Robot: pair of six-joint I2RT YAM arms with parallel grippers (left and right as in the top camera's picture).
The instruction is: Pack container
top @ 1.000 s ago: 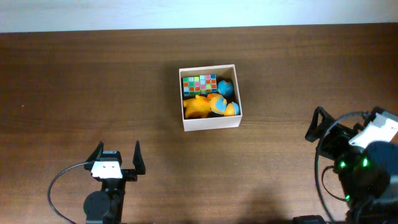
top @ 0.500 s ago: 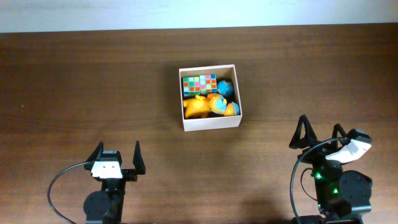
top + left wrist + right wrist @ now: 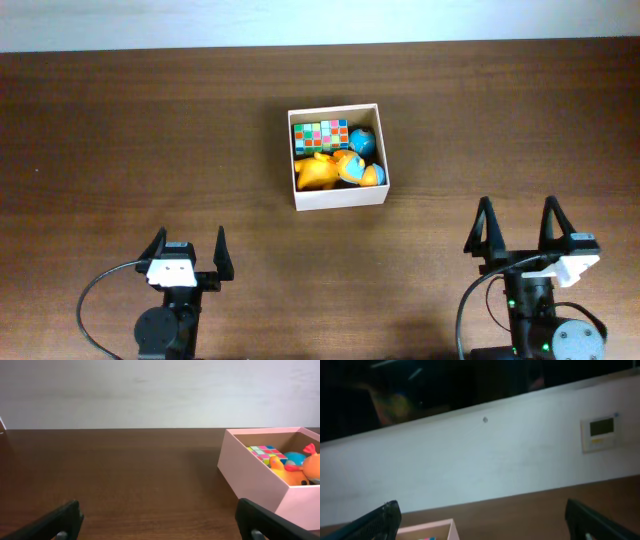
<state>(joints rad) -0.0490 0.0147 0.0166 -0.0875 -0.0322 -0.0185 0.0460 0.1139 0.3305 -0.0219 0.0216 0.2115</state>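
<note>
The container (image 3: 340, 196) is a small cream-white box at the table's middle back. It holds a colourful checkered cube (image 3: 320, 134), an orange toy (image 3: 322, 172) and a blue ball (image 3: 361, 140). It also shows in the left wrist view (image 3: 255, 485) at the right, and its corner shows in the right wrist view (image 3: 432, 529). My left gripper (image 3: 187, 252) is open and empty near the front edge, left of the box. My right gripper (image 3: 518, 226) is open and empty at the front right, pointing towards the back wall.
The brown wooden table (image 3: 150, 140) ends at a white wall at the back. A wall panel (image 3: 600, 432) shows in the right wrist view. Black cables loop beside both arm bases.
The right arm has swung from the far right edge leftward and straightened, so its open fingers now point to the back. The left arm and the container have not moved.
</note>
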